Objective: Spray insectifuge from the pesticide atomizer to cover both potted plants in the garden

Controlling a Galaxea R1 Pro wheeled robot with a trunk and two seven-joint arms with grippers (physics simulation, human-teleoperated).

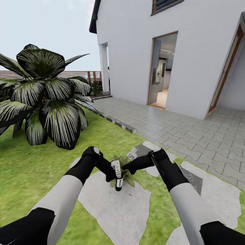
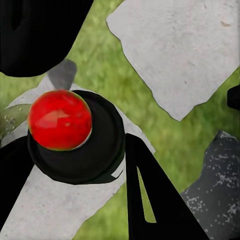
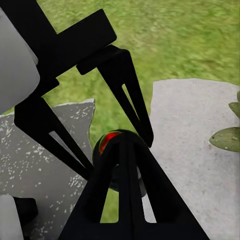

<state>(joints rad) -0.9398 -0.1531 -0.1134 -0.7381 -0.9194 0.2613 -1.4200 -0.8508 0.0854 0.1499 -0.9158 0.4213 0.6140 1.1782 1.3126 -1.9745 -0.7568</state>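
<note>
Atomizer (image 1: 118, 177), stone slabs (image 1: 112, 207), grass lawn (image 1: 30, 163)

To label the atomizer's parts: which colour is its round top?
Red, on the atomizer, clearest in the left wrist view.

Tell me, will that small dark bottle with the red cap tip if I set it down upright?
Probably. The small dark bottle looks narrow and tall, so top-heavy. Its rounded red cap may slip between the left gripper fingers. The flat grey paving slab should steady it better than grass.
</note>
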